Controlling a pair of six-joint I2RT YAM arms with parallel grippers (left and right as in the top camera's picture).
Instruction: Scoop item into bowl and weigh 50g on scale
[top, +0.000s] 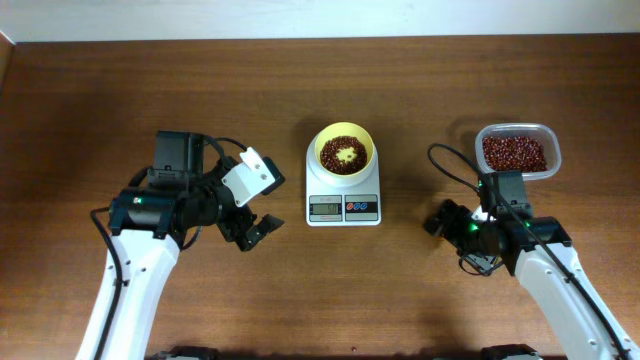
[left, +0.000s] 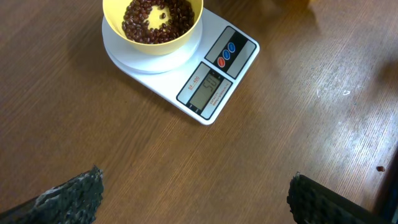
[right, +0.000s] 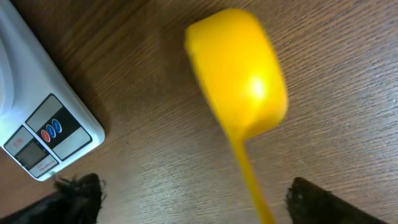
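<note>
The pale yellow bowl (top: 369, 150) stands on the white scale (top: 343, 208) at table centre, with dark red-brown beans (top: 335, 160) in it. In the left wrist view the bowl (left: 152, 48), its beans (left: 155, 18) and the scale (left: 211, 87) lie ahead. My left gripper (top: 255, 232) (left: 196, 199) is open and empty, left of the scale. My right gripper (top: 440, 220) (right: 194, 186) is open, right of the scale (right: 43, 130). The orange-yellow scoop (right: 239, 74) looks blurred and empty; its thin handle runs between my right fingers without touching them. The overhead view hides the scoop.
A clear plastic tub (top: 552, 150) full of beans (top: 515, 153) stands at the back right, behind my right arm. The brown wooden table (top: 100, 100) ends at a pale strip along the far edge.
</note>
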